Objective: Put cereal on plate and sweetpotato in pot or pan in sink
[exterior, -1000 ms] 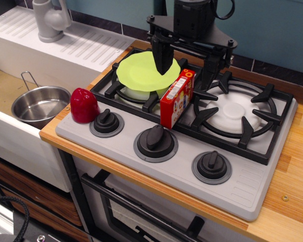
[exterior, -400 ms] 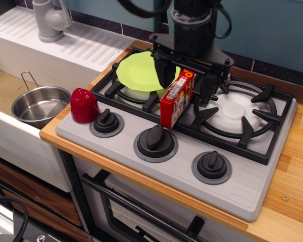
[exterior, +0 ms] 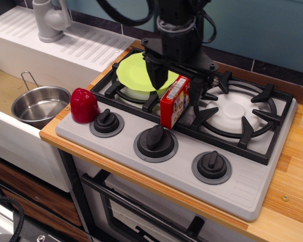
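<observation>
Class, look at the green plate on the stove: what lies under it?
The plate rests on the left burner's black grate, with a white burner disc partly showing beneath its front edge. The rest of the disc is hidden; the pincer covers the plate's right edge.

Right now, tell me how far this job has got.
Nothing is finished. In hand: the pincer straddles the top of the cereal, which stands upright on the stove grate beside the plate; whether it is gripped is unclear. Left: cereal onto the plate, and the sweetpotato, on the stove's corner, into the pot in the sink.
</observation>
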Controlling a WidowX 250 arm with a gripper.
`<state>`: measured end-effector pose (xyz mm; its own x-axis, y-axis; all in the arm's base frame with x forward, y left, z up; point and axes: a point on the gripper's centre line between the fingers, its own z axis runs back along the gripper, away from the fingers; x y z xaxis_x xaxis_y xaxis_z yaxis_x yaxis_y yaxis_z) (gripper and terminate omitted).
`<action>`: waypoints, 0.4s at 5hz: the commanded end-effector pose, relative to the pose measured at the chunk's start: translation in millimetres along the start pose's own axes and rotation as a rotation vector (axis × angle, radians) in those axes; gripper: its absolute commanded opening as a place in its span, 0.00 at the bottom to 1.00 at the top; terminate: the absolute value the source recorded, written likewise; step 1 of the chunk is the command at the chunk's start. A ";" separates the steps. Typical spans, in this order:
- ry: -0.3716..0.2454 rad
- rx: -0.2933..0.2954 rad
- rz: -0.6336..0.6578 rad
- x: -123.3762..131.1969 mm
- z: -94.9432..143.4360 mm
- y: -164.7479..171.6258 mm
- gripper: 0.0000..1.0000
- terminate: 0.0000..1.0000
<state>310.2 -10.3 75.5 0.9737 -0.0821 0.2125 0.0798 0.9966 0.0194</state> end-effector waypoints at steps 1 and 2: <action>-0.074 0.003 0.006 6.1 -1.2 1.6 1.00 0.00; -0.036 0.005 0.021 2.9 -11.0 -4.0 1.00 0.00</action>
<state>308.9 -14.9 54.3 0.9765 -0.0537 0.2088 0.0515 0.9985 0.0158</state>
